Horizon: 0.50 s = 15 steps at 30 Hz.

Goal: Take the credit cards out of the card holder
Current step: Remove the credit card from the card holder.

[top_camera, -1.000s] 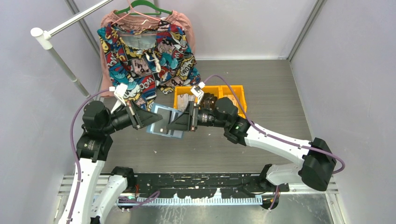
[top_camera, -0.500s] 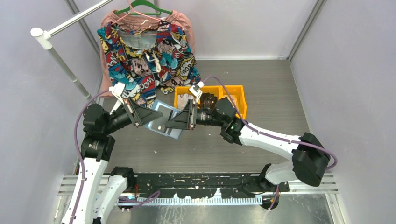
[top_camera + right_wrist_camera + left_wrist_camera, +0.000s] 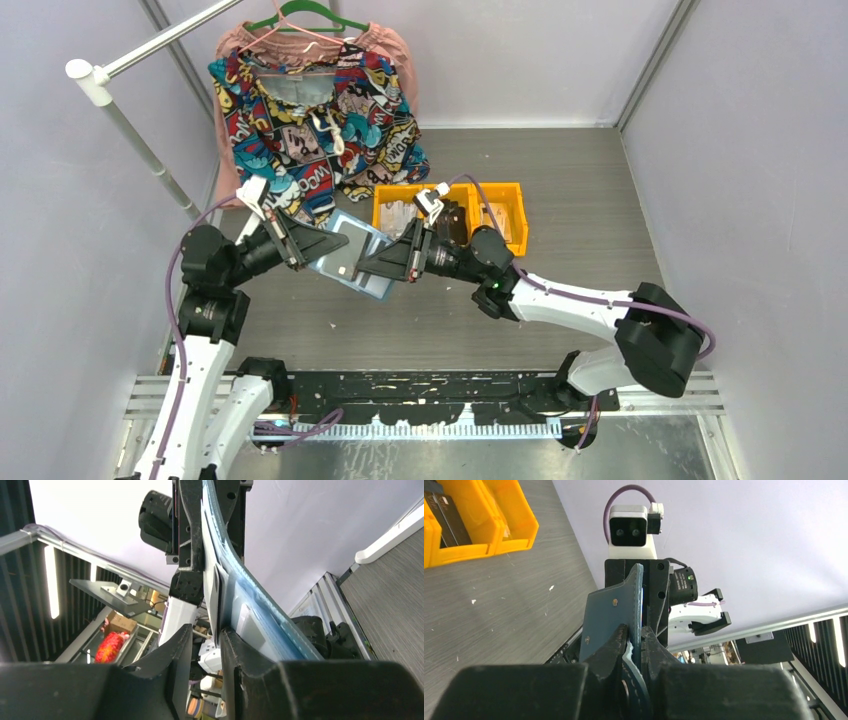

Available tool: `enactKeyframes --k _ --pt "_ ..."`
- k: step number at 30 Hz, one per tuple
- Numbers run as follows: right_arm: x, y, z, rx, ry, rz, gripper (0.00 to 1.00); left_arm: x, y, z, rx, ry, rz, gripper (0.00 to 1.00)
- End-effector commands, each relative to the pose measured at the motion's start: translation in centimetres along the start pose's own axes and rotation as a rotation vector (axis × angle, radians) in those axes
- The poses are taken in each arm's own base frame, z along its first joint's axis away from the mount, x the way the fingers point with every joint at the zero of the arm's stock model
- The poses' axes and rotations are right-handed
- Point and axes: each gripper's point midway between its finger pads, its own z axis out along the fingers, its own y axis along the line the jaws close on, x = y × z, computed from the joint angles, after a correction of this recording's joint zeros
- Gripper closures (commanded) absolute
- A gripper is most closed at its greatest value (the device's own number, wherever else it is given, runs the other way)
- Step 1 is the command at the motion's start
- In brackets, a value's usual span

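Note:
The teal-blue card holder (image 3: 352, 256) hangs in the air over the table, held roughly flat between both arms. My left gripper (image 3: 322, 246) is shut on its left edge; in the left wrist view the fingers (image 3: 611, 647) pinch the blue cover (image 3: 611, 612). My right gripper (image 3: 374, 265) meets it from the right, open with a narrow gap. In the right wrist view a pale credit card (image 3: 213, 597) stands out of the light-blue inner side (image 3: 252, 607), its lower edge at the mouth of the right gripper (image 3: 206, 636), beside one fingertip (image 3: 231, 645). Another pale card (image 3: 248, 622) sits in a sleeve.
Orange bins (image 3: 513, 190) holding flat items stand on the table just behind the right arm. A colourful comic-print shirt (image 3: 310, 110) hangs on a hanger at the back left, beside a white rack pole (image 3: 130, 135). Grey walls close in on both sides.
The right gripper's jaws have narrowed around the card's edge. Both arms have carried the card holder slightly up.

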Motion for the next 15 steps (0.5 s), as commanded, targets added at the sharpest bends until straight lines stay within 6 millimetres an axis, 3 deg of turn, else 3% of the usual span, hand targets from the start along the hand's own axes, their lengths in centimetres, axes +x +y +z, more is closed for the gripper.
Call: enactKeyframes --k 1,7,11,15 --pt "-5.8 3.5 0.9 -0.131 -0.28 -0.023 0.68 2.6 -1.5 -0.8 0.053 0.123 -0.015 0.93" --pt "-7.5 1.9 1.0 -0.066 -0.374 0.001 0.73 3.1 -0.5 -1.0 0.034 0.129 -0.004 0.88" --pt "-8.0 1.4 0.8 -0.024 -0.405 -0.009 0.87 3.2 0.1 -1.0 0.016 0.128 0.012 0.82" --pt "-7.2 2.2 0.5 -0.052 -0.368 -0.034 0.97 3.0 0.4 -0.8 0.008 0.118 0.02 0.77"
